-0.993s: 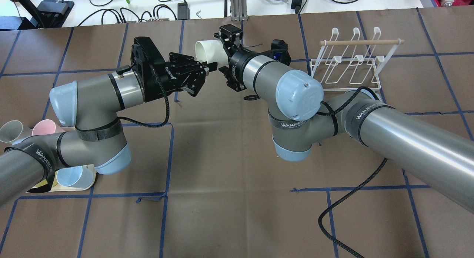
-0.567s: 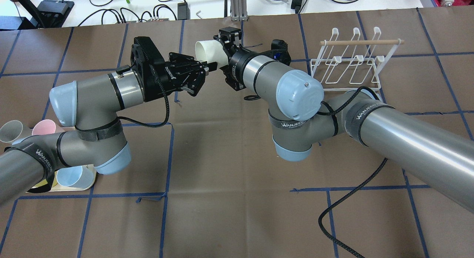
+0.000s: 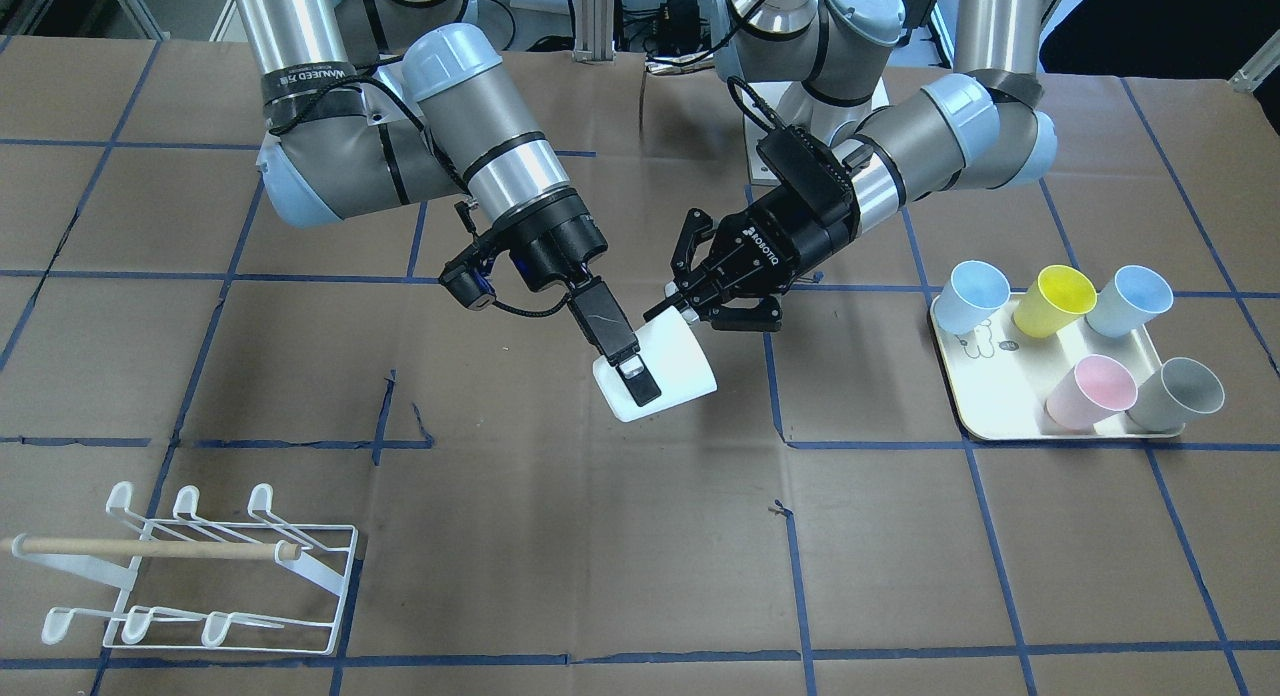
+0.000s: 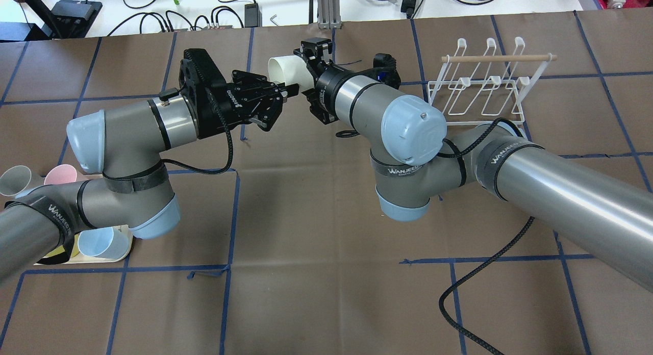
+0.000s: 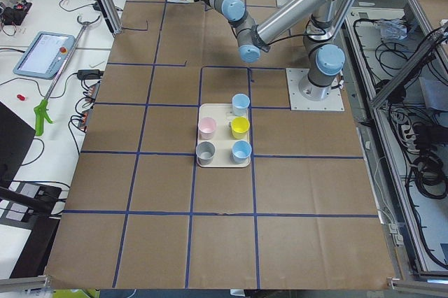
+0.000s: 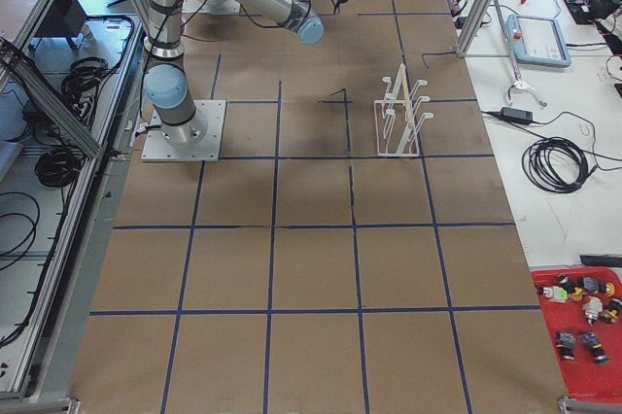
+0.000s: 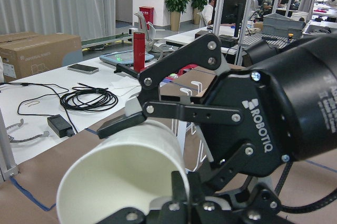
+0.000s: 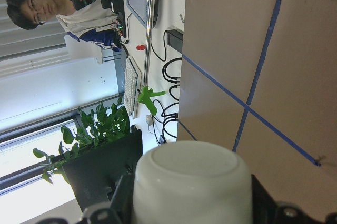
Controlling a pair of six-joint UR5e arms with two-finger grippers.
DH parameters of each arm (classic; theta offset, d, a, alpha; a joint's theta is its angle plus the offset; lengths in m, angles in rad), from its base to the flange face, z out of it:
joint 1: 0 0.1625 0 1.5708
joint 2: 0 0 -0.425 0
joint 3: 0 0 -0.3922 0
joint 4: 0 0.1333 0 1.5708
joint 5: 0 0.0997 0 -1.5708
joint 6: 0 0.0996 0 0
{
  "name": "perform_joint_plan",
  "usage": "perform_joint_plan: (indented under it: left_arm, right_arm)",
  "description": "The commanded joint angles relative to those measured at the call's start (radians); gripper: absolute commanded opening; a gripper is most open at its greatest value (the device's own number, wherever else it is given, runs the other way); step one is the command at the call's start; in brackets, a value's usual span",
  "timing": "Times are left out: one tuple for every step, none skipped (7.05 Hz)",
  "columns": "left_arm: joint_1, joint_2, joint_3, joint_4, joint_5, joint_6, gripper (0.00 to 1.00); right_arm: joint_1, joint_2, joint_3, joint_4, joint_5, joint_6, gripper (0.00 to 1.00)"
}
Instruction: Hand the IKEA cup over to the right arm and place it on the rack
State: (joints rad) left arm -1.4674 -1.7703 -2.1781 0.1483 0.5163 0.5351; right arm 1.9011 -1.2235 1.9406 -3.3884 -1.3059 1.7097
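The white IKEA cup [image 3: 672, 371] hangs on its side above the table's middle, and the right arm's gripper [image 3: 650, 381] is shut on its base end. One of its fingers [image 3: 622, 361] lies along the cup's wall. In the right wrist view the cup's bottom [image 8: 192, 187] fills the gap between the fingers. My left gripper [image 3: 678, 311] is at the cup's rim with its jaws nearly shut. In the left wrist view one finger [image 7: 126, 121] sits over the outside of the cup [image 7: 121, 182] and the other inside the mouth. The white wire rack [image 4: 484, 84] stands at the far right.
A cream tray [image 3: 1000, 416] with several coloured cups sits on the robot's left side. A black cable [image 4: 479, 273] trails over the table under the right arm. A person [image 8: 79, 19] sits beyond the table's far edge.
My left arm has hardly moved. The cup and the right gripper have stayed almost in place.
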Motion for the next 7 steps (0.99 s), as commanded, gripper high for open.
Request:
perform_joint_plan:
  left_arm:
    - [0.001,0.006,0.001,0.001,0.001,0.003,0.50]
    - [0.001,0.012,0.001,0.001,0.001,0.002,0.57]
    - [0.001,0.009,0.001,-0.001,-0.001,0.000,0.83]
    - [0.001,0.015,0.003,-0.001,-0.001,-0.001,0.93]
    - [0.013,0.031,-0.003,-0.004,-0.001,-0.003,0.98]
    - [0.034,0.032,-0.005,-0.006,0.001,-0.003,0.98]
    - [0.082,0.032,-0.008,-0.009,0.001,-0.003,0.98]
  right_arm:
    - [-0.001,-0.001,-0.002,-0.002,0.004,-0.001,0.50]
    - [-0.001,0.001,0.000,-0.002,-0.001,-0.002,0.48]
    - [-0.001,0.001,0.000,-0.002,-0.007,-0.002,0.47]
    - [-0.001,0.001,0.000,-0.002,-0.004,-0.004,0.43]
    - [-0.001,0.002,-0.002,-0.002,-0.007,-0.004,0.38]
    - [-0.005,0.002,-0.003,-0.005,-0.013,-0.004,0.33]
    - [-0.020,0.006,-0.015,-0.006,-0.012,-0.012,0.28]
